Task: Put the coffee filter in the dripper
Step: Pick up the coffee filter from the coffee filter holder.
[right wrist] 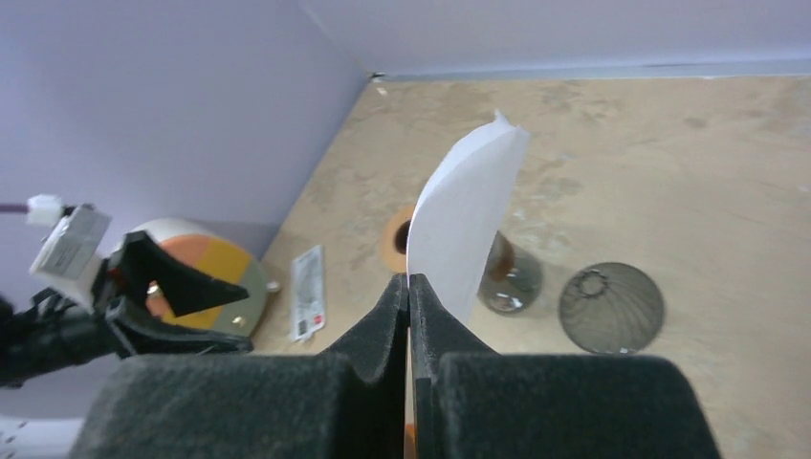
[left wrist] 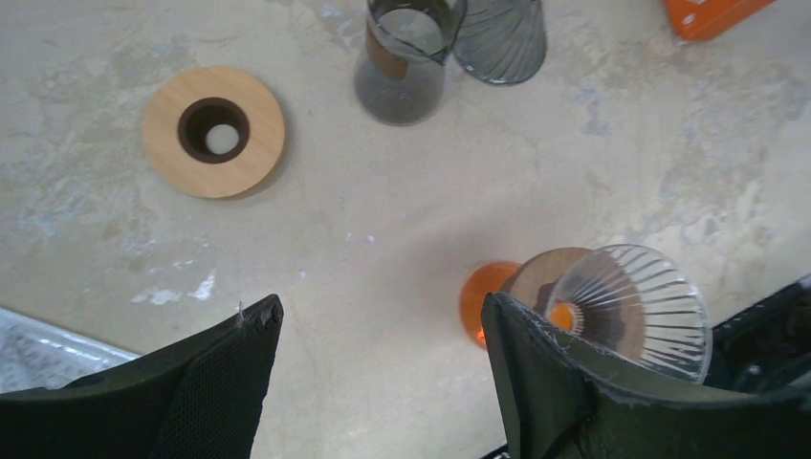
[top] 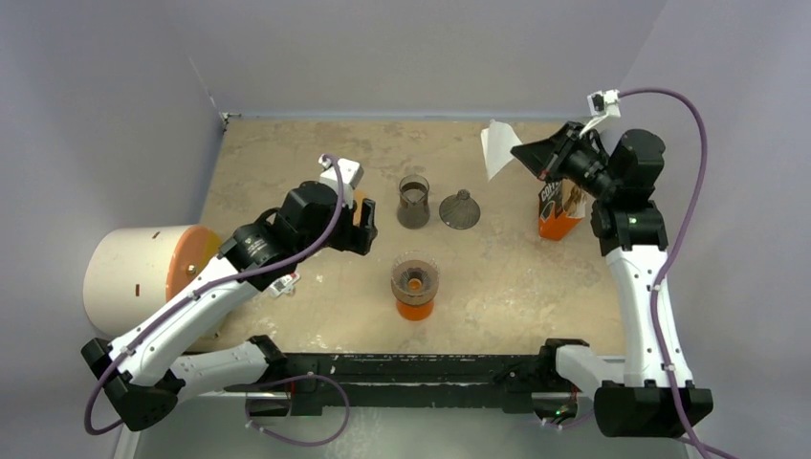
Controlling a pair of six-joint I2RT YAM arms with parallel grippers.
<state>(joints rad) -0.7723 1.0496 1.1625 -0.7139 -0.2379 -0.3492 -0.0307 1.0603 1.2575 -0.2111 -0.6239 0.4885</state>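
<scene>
Well, the right tool [right wrist: 409, 285] is pinched shut on the lower edge of the filter [right wrist: 469, 220], a pale, flat-folded sheet held upright in the air. From above, it hangs over the far right of the desk [top: 287, 163], just above the orange packet [top: 558, 222] and well apart from the dripper [top: 414, 275]. The dripper sits on the vessel [top: 414, 310] near the middle of the desk, mouth up and holding no paper. The left tool [left wrist: 381, 311] hovers just left of the dripper with its jaws spread wide and nothing between them. Beyond it on the desk lie a wooden ring [left wrist: 253, 143], a grey cup [left wrist: 397, 91] and a grey ribbed cone [left wrist: 502, 43].
</scene>
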